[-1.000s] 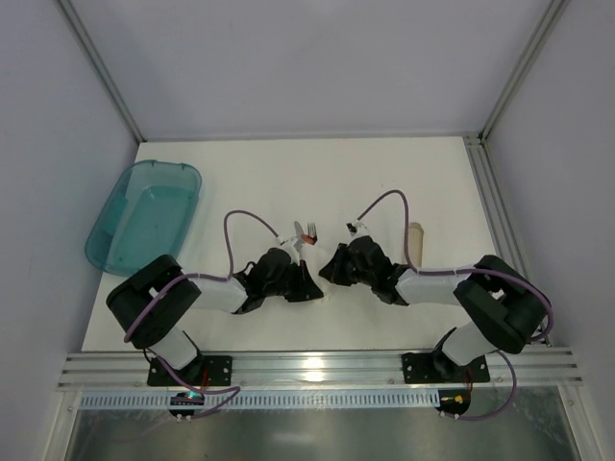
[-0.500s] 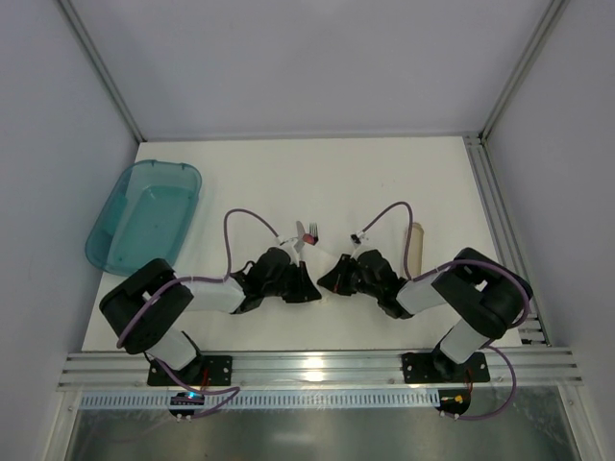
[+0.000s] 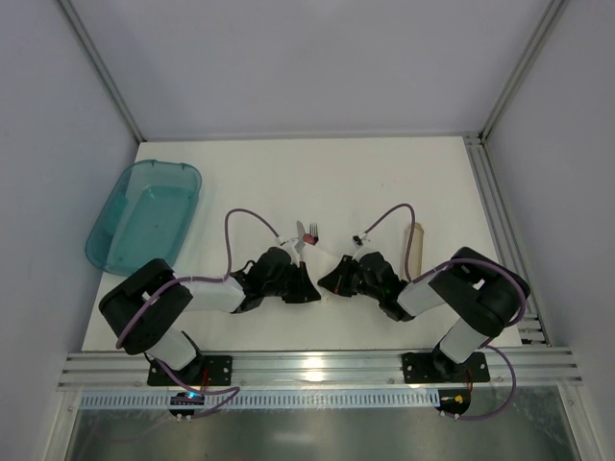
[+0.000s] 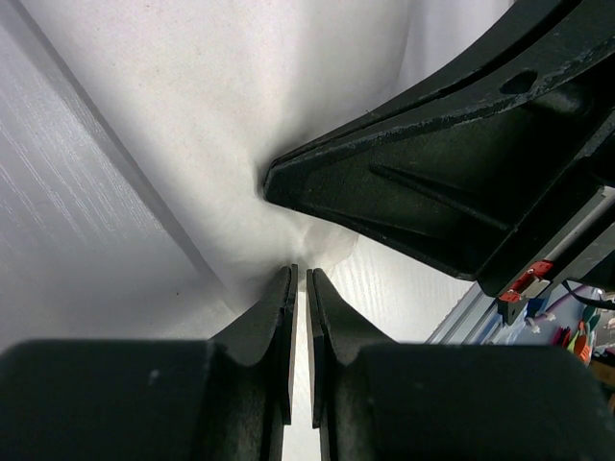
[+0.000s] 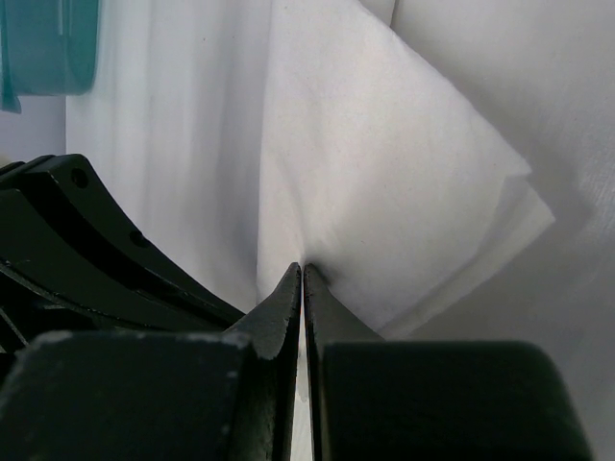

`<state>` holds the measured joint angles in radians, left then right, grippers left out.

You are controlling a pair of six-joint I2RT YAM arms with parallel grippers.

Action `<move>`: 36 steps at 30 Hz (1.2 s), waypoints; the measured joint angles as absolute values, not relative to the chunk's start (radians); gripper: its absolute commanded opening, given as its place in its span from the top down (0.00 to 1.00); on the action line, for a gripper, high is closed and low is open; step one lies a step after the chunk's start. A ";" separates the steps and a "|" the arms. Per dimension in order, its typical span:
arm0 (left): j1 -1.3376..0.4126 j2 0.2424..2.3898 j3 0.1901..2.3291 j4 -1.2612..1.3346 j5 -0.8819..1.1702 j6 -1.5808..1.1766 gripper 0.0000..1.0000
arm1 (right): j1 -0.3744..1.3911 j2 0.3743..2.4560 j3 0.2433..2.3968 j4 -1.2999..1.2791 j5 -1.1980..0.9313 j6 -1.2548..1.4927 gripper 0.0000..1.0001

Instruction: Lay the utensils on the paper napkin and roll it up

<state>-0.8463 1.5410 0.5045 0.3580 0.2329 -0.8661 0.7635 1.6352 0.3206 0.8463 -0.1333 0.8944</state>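
Observation:
The paper napkin [image 5: 384, 192] is white and raised in a fold between both grippers at the table's middle. It also shows in the left wrist view [image 4: 240, 115]. My left gripper [image 4: 300, 271] is shut on the napkin's edge with only a thin slit between the jaws. My right gripper [image 5: 304, 271] is shut on the fold, tip to tip with the left one. In the top view the left gripper [image 3: 309, 288] and the right gripper [image 3: 327, 282] almost touch and hide most of the napkin. The fork's silvery tines [image 3: 313, 230] stick out just behind them. The knife's blade shows beside them.
A translucent teal tub [image 3: 144, 213] stands at the left edge of the table and shows in the right wrist view [image 5: 48, 43]. A tan tube [image 3: 415, 245] lies just beyond the right arm. Metal rails [image 3: 307, 367] run along the near edge.
The right arm has folded in, its elbow drawn closer, and its gripper has slid slightly nearer the left one. The left arm has barely moved. Both stay shut on the napkin.

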 measured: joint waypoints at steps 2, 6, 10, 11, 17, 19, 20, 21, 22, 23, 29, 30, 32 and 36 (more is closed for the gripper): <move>-0.846 1.541 0.504 0.358 0.235 -0.867 0.87 | 0.764 1.637 0.319 0.852 -0.134 0.896 0.96; -0.846 1.526 0.501 0.345 0.241 -0.866 0.87 | 0.764 1.637 0.319 0.852 -0.133 0.896 0.96; -0.847 1.487 0.489 0.308 0.253 -0.860 0.87 | 0.764 1.637 0.319 0.852 -0.133 0.896 0.96; -0.848 1.482 0.488 0.299 0.255 -0.859 0.87 | 0.764 1.637 0.319 0.852 -0.133 0.896 0.96; -0.849 1.489 0.483 0.284 0.265 -0.857 0.87 | 0.764 1.637 0.318 0.853 -0.133 0.896 0.96; -0.849 1.495 0.480 0.286 0.266 -0.859 0.87 | 0.764 1.637 0.318 0.853 -0.133 0.896 0.96; -0.849 1.494 0.479 0.283 0.265 -0.860 0.87 | 0.764 1.637 0.318 0.854 -0.133 0.896 0.96; -0.850 1.490 0.479 0.275 0.265 -0.860 0.87 | 0.764 1.637 0.317 0.856 -0.133 0.895 0.96; -0.850 1.483 0.481 0.258 0.261 -0.859 0.86 | 0.764 1.637 0.316 0.857 -0.133 0.894 0.96; -0.851 1.469 0.490 0.220 0.250 -0.858 0.85 | 0.764 1.637 0.315 0.859 -0.134 0.892 0.96; -0.820 1.384 0.631 0.036 0.179 -0.832 0.86 | 0.764 1.640 0.308 0.873 -0.136 0.889 0.96; -0.801 1.382 0.662 0.026 0.177 -0.826 0.87 | 0.764 1.642 0.308 0.877 -0.138 0.889 0.96; -0.761 1.393 0.705 0.025 0.178 -0.815 0.89 | 0.764 1.645 0.308 0.882 -0.139 0.889 0.96; -0.696 1.479 0.745 0.040 0.180 -0.789 0.89 | 0.763 1.649 0.307 0.889 -0.142 0.889 0.96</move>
